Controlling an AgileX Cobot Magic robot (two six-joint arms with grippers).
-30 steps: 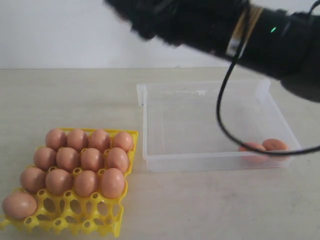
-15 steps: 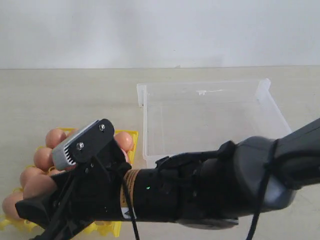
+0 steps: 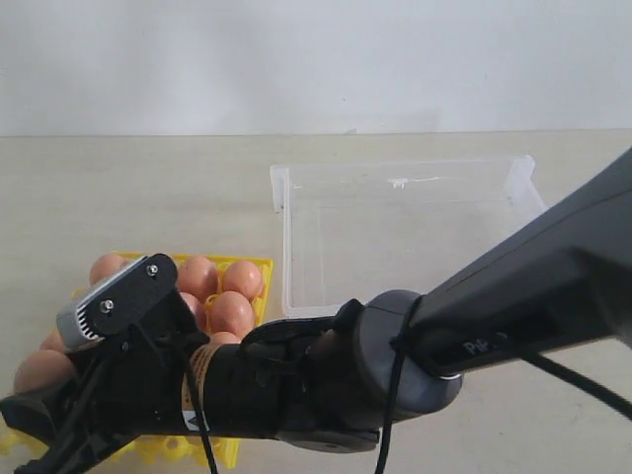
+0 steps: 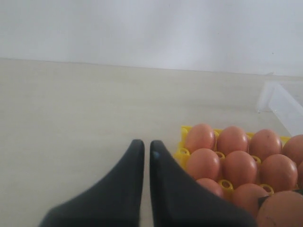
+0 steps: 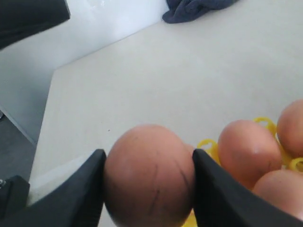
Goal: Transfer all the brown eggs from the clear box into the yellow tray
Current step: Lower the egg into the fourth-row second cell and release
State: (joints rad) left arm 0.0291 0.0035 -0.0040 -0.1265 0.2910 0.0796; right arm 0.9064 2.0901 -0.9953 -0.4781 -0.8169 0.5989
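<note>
Right now the right gripper is clamping one brown egg between its two black fingers. The jaws are standing as wide as the egg and pressing on both its sides. The egg is hanging over the edge of the yellow tray, where other brown eggs are sitting in the cups. The right arm is reaching across from the right, passing in front of the clear box, which is lying just beside the tray. The left gripper is hovering over the table close to the tray, its tips nearly touching and gripping nothing.
</note>
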